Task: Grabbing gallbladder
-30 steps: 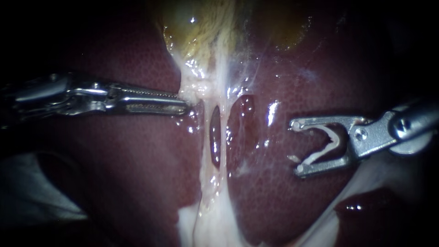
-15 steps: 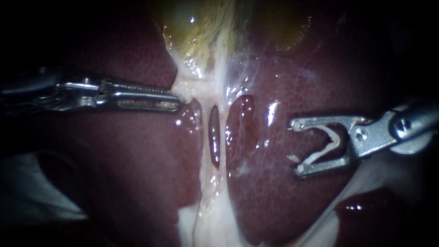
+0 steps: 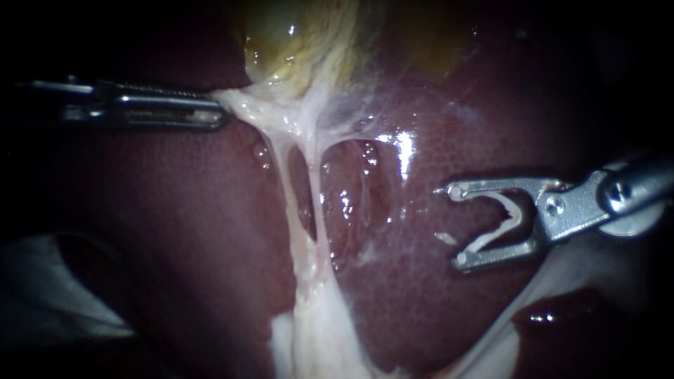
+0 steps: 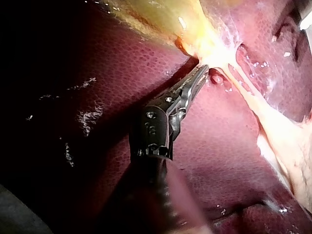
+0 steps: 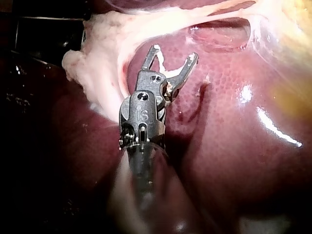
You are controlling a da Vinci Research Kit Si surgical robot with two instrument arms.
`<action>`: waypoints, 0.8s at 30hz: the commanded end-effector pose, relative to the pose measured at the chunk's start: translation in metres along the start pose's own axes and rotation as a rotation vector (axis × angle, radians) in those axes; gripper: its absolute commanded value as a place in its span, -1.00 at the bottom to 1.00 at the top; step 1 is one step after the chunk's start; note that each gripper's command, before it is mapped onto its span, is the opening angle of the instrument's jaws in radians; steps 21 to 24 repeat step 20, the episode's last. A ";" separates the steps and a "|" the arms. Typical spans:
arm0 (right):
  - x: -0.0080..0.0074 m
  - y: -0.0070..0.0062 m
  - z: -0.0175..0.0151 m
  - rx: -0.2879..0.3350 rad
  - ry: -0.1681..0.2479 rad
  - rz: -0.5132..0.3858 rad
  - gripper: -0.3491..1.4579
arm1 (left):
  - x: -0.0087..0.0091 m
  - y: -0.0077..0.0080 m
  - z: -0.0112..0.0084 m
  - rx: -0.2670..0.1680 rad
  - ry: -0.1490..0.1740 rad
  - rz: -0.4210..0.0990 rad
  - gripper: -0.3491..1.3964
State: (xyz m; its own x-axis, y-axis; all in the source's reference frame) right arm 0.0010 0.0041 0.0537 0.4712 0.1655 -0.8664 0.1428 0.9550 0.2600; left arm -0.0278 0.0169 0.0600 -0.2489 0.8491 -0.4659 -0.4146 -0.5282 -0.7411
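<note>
Currently the glossy yellow-green gallbladder [image 3: 281,38] lies at the top of the endoscope view, bedded in the dark red, finely speckled liver [image 3: 175,238]. The slim silver left instrument [image 3: 222,116] comes in level from the left. Its hand is closed, with both narrow toothed jaws pressed on the whitish tissue at the gallbladder's lower end, which is drawn sideways into a taut white fan. From that fan 2 thin pale strands [image 3: 286,203] run down across the liver. In the left wrist view the tip sits just where yellow wall meets white tissue.

The curved-jawed silver right instrument [image 3: 455,226] hangs over the liver, well apart from the gallbladder. Its hand stands wide open and holds an open white surgical clip between the jaws.

Judging by its sheen and the way it stretches, the gallbladder is soft, wet and slippery. It is probably thin-walled and liable to tear or leak if pinched on the bulging yellow body. The tougher white tissue at its lower end looks the safer hold, taken with a deep bite rather than the tips alone.
</note>
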 end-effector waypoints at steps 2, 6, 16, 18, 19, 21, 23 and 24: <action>0.0000 0.0000 0.0000 0.000 0.000 0.000 -0.06 | 0.0001 -0.0001 -0.0003 -0.001 0.002 -0.001 -1.00; 0.0000 0.0000 0.0000 0.000 0.000 0.000 -0.06 | 0.0001 -0.0001 -0.0002 0.000 0.003 -0.001 -1.00; 0.0000 0.0000 0.0000 0.000 0.000 0.000 -0.06 | 0.0001 0.0000 -0.0002 0.001 0.003 -0.001 -1.00; 0.0000 0.0000 0.0000 0.000 0.000 0.000 -0.06 | 0.0000 0.0000 -0.0002 0.001 0.003 -0.001 -1.00; 0.0000 0.0000 0.0001 0.000 0.000 0.000 -0.06 | 0.0000 0.0000 0.0000 0.002 0.003 -0.001 -1.00; 0.0000 0.0000 0.0001 0.000 0.000 0.000 -0.06 | -0.0001 -0.0001 0.0001 0.003 0.004 -0.001 -1.00; 0.0000 0.0000 0.0001 0.000 0.000 0.000 -0.06 | -0.0001 -0.0001 0.0001 0.003 0.004 -0.001 -1.00; 0.0000 0.0000 0.0001 0.000 0.000 0.000 -0.06 | -0.0001 -0.0001 0.0001 0.003 0.004 -0.001 -1.00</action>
